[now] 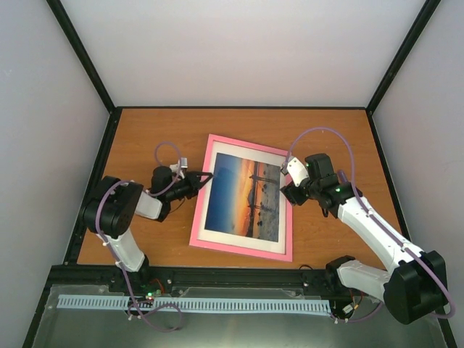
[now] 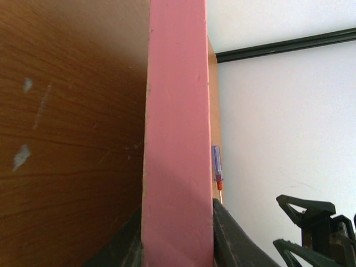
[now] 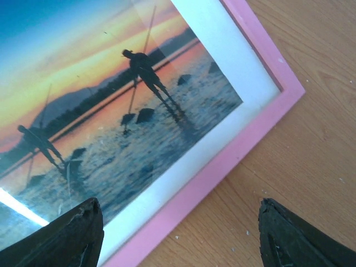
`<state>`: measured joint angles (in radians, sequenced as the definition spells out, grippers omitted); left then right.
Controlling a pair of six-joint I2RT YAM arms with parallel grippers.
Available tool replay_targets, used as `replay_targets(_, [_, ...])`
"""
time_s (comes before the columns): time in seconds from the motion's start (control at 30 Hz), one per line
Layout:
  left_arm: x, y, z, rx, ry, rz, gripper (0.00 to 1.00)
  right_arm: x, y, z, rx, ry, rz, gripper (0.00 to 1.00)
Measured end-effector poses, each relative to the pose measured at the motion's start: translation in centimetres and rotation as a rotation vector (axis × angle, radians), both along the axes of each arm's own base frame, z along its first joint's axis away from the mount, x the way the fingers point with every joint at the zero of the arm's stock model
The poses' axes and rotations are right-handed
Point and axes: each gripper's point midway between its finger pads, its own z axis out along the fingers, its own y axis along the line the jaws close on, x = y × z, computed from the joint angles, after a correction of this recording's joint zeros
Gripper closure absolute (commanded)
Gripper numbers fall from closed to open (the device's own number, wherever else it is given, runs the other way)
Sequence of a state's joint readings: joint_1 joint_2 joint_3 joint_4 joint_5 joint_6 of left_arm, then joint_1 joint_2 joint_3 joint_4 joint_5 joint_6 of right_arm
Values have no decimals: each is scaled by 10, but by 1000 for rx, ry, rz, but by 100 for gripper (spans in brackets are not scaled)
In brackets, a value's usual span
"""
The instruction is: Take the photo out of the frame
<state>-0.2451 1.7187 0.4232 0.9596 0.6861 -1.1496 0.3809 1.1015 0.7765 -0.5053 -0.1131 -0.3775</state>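
Note:
The frame (image 1: 205,190), pink-bordered, lies face up in the middle of the table. The photo (image 1: 243,196), an orange sunset over water, sits inside it behind a pale mat. My left gripper (image 1: 204,177) is shut on the frame's left edge; in the left wrist view the pink edge (image 2: 177,139) stands between both fingers. My right gripper (image 1: 288,190) is open, hovering over the frame's right edge. In the right wrist view its fingertips (image 3: 75,233) straddle the pink border (image 3: 222,172).
A small screwdriver (image 2: 217,167) with a clear purple handle shows past the frame's edge in the left wrist view. The wooden table (image 1: 145,138) has black rails at its sides and white walls around. A grey slotted strip (image 1: 188,304) runs along the near edge.

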Motion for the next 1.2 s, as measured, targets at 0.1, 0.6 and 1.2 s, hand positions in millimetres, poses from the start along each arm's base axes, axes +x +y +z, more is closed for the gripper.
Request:
replay_targets(0.1, [6, -14, -2, -9, -1, 19, 93, 0, 0, -1, -2, 2, -1, 26])
replay_targets(0.6, [36, -58, -23, 76, 35, 104, 51, 2, -3, -2, -17, -3, -10, 25])
replay_targets(1.2, [42, -4, 5, 484, -25, 264, 0, 2, -4, -2, -31, -11, -6, 24])
